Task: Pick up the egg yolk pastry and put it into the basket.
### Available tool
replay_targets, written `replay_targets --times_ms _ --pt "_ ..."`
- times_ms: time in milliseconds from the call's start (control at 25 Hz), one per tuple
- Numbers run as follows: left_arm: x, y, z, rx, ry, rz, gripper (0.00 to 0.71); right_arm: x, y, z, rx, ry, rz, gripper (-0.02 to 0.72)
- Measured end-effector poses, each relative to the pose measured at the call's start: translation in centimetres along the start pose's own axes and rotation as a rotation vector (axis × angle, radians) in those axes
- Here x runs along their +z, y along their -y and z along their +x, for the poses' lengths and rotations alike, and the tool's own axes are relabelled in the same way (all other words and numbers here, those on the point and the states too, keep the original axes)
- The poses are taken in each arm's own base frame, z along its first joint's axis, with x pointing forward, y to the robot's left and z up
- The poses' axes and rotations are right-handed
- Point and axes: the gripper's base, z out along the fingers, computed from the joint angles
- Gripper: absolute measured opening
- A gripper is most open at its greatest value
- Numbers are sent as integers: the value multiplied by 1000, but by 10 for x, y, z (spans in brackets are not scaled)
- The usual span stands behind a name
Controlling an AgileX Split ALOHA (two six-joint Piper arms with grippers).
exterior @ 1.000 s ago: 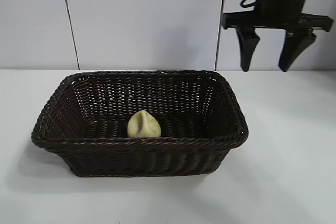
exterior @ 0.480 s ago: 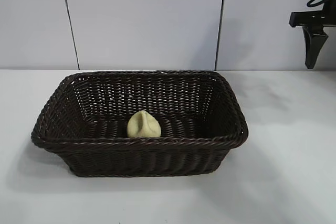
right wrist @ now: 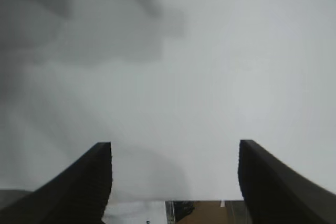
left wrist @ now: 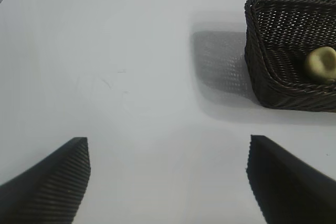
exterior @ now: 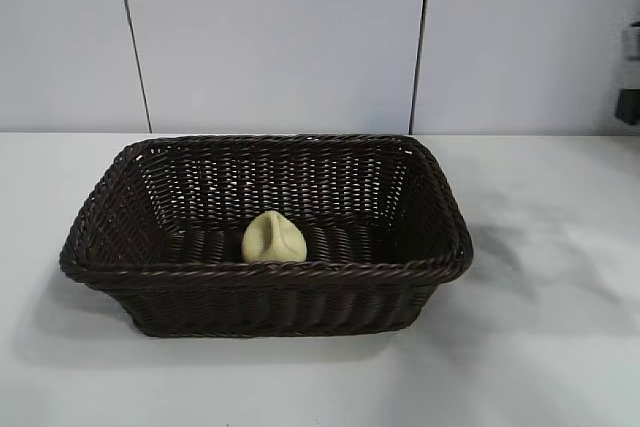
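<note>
The egg yolk pastry (exterior: 274,238) lies inside the basket (exterior: 440,269), on the woven floor close to the near wall, so by the look of things the placing is done and what remains is only for the arms to keep clear. The right gripper (right wrist: 175,174) stands with its jaws well apart and nothing between them, above bare table (right wrist: 220,77); neither basket nor pastry shows in its wrist view, and in the exterior view only a dark sliver of that arm shows at the right border, well apart from the basket. The left gripper (left wrist: 168,174) is likewise wide open and empty, pointing slantwise down at the table, with the basket ahead of it and off to one side, and the pastry visible inside. The likely risks are small: a stray sweep of either arm back toward the basket could catch the braided rim and drag or tip the light wickerwork, and the rounded pastry could then roll across the floor of it.
</note>
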Motion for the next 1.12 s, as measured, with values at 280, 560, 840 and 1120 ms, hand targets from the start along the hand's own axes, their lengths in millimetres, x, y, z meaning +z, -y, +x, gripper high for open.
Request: replay_targets --times_ms 280,560,840,1120 --pt "0 0 0 0 0 0 596 -6 1 89 3 150 -14 496" --pt "0 0 0 0 0 0 596 -13 2 158 4 401 -19 496" --pt "0 0 0 0 0 0 596 -15 3 205 -3 622 -20 496" --pt "0 0 0 0 0 0 596 -16 4 235 -4 765 -22 496"
